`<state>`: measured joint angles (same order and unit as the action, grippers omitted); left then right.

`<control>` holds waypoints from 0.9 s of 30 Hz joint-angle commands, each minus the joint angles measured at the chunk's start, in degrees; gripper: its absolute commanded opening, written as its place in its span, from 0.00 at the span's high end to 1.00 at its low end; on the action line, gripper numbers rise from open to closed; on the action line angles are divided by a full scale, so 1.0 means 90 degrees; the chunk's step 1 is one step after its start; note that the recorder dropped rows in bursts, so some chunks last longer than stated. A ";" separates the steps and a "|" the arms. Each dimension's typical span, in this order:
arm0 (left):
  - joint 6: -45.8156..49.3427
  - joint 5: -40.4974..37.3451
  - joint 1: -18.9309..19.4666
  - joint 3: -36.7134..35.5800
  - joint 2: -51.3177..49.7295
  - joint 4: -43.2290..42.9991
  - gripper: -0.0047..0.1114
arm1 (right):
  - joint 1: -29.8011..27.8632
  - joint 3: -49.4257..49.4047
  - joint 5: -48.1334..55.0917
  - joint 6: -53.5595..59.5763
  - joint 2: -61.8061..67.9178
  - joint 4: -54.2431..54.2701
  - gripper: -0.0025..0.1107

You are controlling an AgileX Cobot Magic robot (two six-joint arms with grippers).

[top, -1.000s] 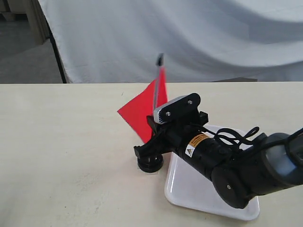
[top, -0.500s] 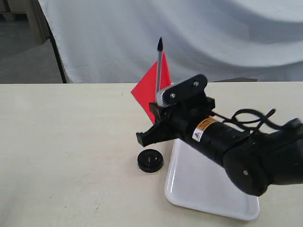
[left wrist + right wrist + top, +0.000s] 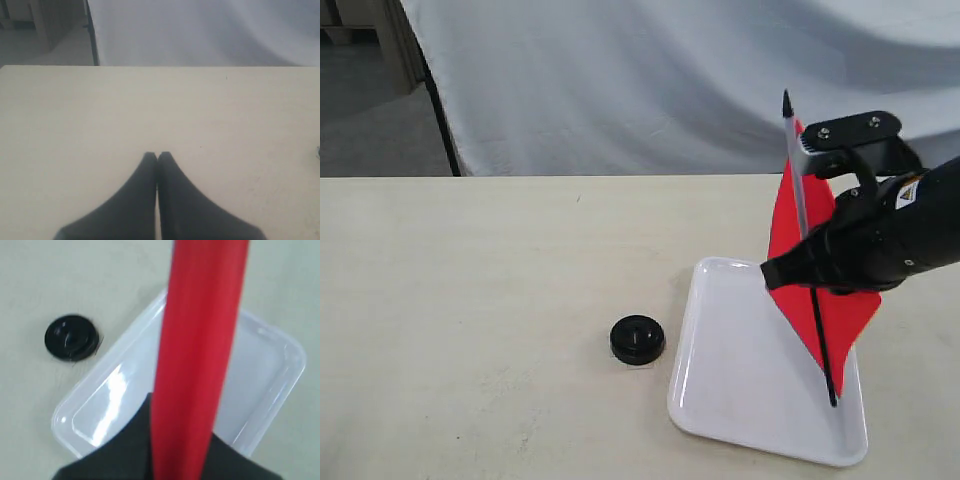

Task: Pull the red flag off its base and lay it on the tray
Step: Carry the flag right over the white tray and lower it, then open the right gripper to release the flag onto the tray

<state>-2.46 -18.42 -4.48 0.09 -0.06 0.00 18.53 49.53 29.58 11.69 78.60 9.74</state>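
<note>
**Flag free of its base, held above the tray, not yet laid down**

The red flag (image 3: 842, 318) is already out of the base (image 3: 638, 340), which sits alone on the table (image 3: 470, 300) just left of the tray (image 3: 720, 370), with a small gap between them. The right gripper (image 3: 795, 212) pinches the pole between its jaws and holds the flag nearly upright over the right half of the tray. The black lower end points down toward the tray's near right corner. Whether that end touches the tray floor cannot be told. The left gripper (image 3: 157, 157) hangs over bare table with its jaws pressed together on nothing.

The pull is done. What remains, by my judgement, is tipping the pole flat, lowering it inside the rim and letting go.
</note>
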 commanded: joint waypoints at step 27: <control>0.0009 -0.0002 -0.0028 -0.0010 0.0007 0.0000 0.96 | -0.0031 0.2341 0.2394 -0.1299 0.3176 -0.0444 0.29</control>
<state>-2.46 -18.42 -4.48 0.09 -0.06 0.00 18.40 70.17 51.44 0.00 108.75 6.45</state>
